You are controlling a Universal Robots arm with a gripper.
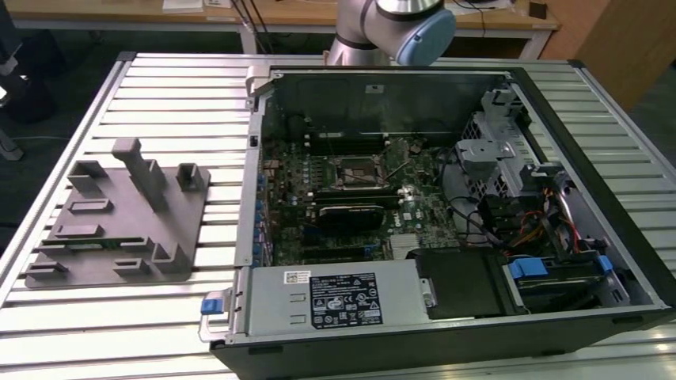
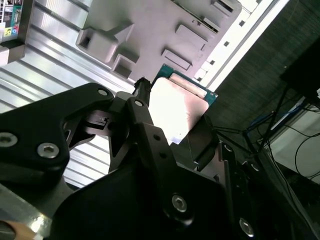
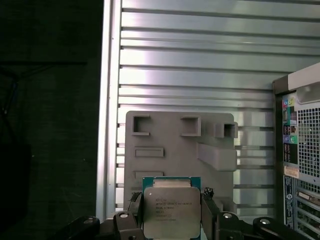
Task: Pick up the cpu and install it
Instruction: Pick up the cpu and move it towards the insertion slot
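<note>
Ribbed aluminium slats make up the bench [image 1: 158, 87], with a wooden desk [image 1: 127, 12] behind it. On the exterior view's left, a grey fixture plate [image 1: 116, 229] with raised blocks and shallow pockets lies flat on the slats. Just beside it, toward the exterior view's right, an open computer case [image 1: 444, 198] lies on its side, showing the motherboard with its square socket [image 1: 359, 170] near the middle, a labelled power supply [image 1: 328, 301] along the near edge, and drive bays with coloured cables at the far right. The robot arm [image 1: 396, 24] rises behind the case. In both wrist views the gripper [image 3: 171, 200] [image 2: 172, 112] is clamped on the cpu [image 3: 171, 212] [image 2: 175, 107], with a black finger [image 3: 134, 202] pressed against each of two opposite edges. The chip's silver top faces the first wrist view, with its green rim showing. The cpu hangs in the air above the fixture plate, clear of its surface, and the case edge stands off to one side.
</note>
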